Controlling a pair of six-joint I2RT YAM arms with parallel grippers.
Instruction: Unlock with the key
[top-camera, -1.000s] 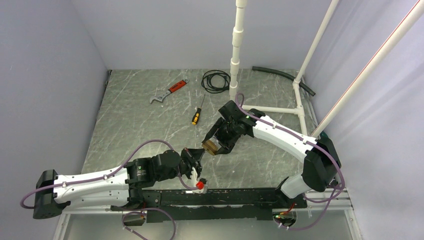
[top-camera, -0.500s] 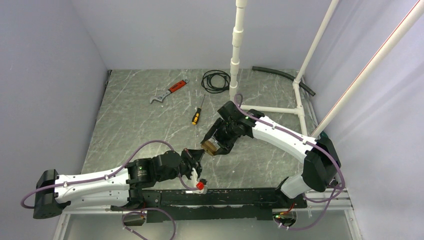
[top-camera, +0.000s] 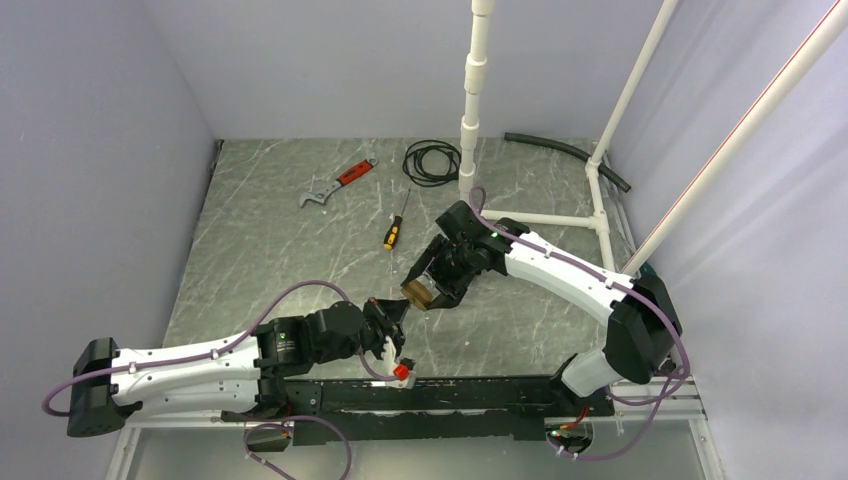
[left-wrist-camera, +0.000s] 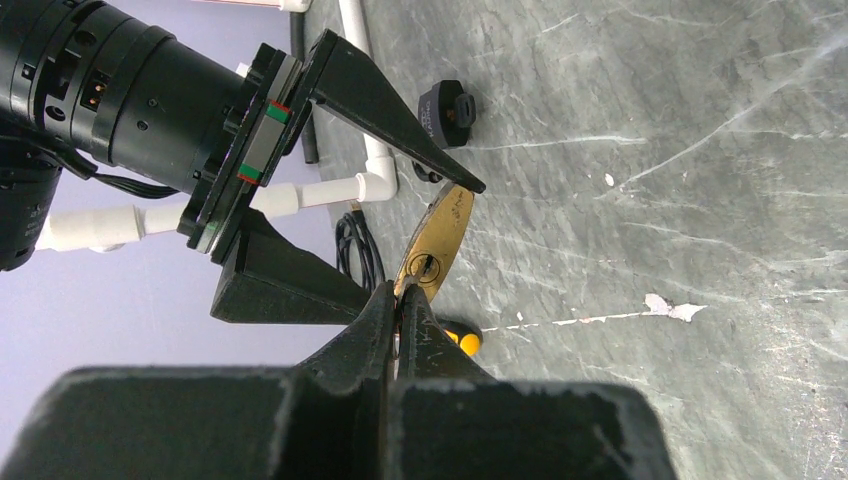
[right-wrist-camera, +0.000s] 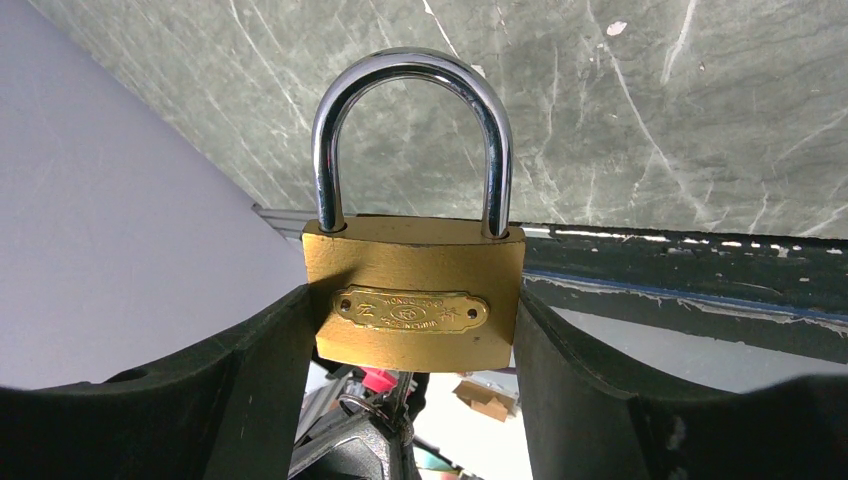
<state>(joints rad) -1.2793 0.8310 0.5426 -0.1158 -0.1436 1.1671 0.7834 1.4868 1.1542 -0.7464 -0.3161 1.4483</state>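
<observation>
My right gripper (top-camera: 428, 287) is shut on a brass padlock (right-wrist-camera: 414, 292) and holds it above the table by its two side faces, the chrome shackle (right-wrist-camera: 411, 130) closed. In the top view the padlock (top-camera: 419, 293) hangs mid-table. My left gripper (left-wrist-camera: 402, 296) is shut on the key, whose thin blade shows between the fingertips, right at the keyhole (left-wrist-camera: 424, 267) in the padlock's bottom face (left-wrist-camera: 437, 240). The key ring hangs below the left gripper. I cannot tell how far the blade sits inside the keyhole.
A yellow-handled screwdriver (top-camera: 394, 231), a red-handled wrench (top-camera: 335, 183) and a coiled black cable (top-camera: 431, 161) lie at the back of the table. A white pipe frame (top-camera: 560, 218) stands at back right. A black knob (left-wrist-camera: 446, 104) lies on the table.
Nearly nothing differs. The padlock in my right gripper has shifted very slightly toward the left gripper; both arms hold their poses.
</observation>
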